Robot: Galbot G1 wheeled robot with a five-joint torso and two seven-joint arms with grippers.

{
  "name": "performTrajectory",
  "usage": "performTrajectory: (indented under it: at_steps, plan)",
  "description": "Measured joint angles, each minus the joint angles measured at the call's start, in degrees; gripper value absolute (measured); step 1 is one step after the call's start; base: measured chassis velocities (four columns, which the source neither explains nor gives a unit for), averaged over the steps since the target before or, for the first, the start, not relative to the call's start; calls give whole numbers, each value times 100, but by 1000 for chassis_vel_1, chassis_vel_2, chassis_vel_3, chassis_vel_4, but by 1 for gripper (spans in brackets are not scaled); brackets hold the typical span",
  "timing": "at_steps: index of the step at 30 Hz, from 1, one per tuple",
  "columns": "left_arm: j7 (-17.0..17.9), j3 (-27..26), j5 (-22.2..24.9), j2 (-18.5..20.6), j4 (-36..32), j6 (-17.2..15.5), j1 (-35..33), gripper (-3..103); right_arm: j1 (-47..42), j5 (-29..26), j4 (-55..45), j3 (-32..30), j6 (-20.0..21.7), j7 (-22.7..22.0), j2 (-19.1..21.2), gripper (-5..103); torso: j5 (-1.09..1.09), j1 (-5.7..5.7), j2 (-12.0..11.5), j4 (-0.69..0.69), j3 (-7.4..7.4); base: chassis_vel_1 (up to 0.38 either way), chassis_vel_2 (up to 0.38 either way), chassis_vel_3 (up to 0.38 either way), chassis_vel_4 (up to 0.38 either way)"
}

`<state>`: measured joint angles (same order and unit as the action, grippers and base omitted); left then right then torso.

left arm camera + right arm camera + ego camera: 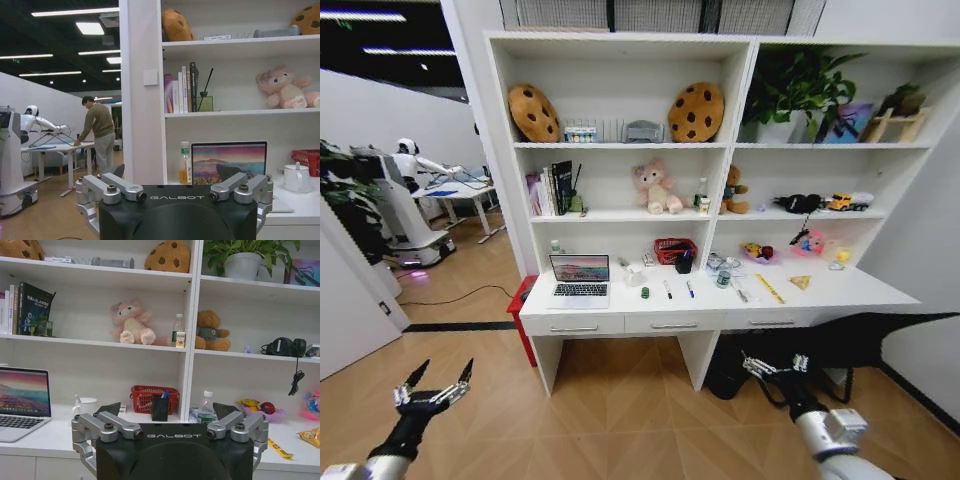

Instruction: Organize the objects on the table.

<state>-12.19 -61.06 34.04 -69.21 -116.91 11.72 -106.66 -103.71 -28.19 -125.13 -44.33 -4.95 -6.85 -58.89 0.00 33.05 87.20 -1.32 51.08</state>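
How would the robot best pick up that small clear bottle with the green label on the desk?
Probably around the green-labelled bottle's middle, coming level from the desk's front: it stands upright, its round body narrow, with shelf wall behind and clutter beside it.

Bare wood floor [620, 400] lies open between both end effectors and the desk [840, 290]. On it, the laptop [580, 277] blocks the left; pens [667, 289], bottle [723, 279] and red basket [673, 250] crowd the middle. The shelf [620, 215] hangs low above.

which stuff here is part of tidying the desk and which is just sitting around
Job: laptop, black marker, blue pen, small bottle, all on the table.
Lying about: cookie cushions, pink plush, books, potted plant.
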Motion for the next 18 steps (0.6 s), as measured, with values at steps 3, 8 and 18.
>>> performTrajectory:
  at_steps: [3, 8, 18]
  plan:
    - [6, -15, 16, 31, 4, -1, 27, 100, 18, 11, -21, 54, 0, -3, 2, 100, 0, 0, 0, 0, 0, 0, 0, 0, 0]
    - [8, -13, 18, 14, 5, -8, 51, 100, 44, 37, -20, 116, -19, -8, 8, 100, 0, 0, 0, 0, 0, 0, 0, 0, 0]
    - [5, -6, -12, -28, 5, -64, 19, 100, 44, 38, -2, 178, -88, -1, 28, 100, 0, 0, 0, 0, 0, 0, 0, 0, 0]
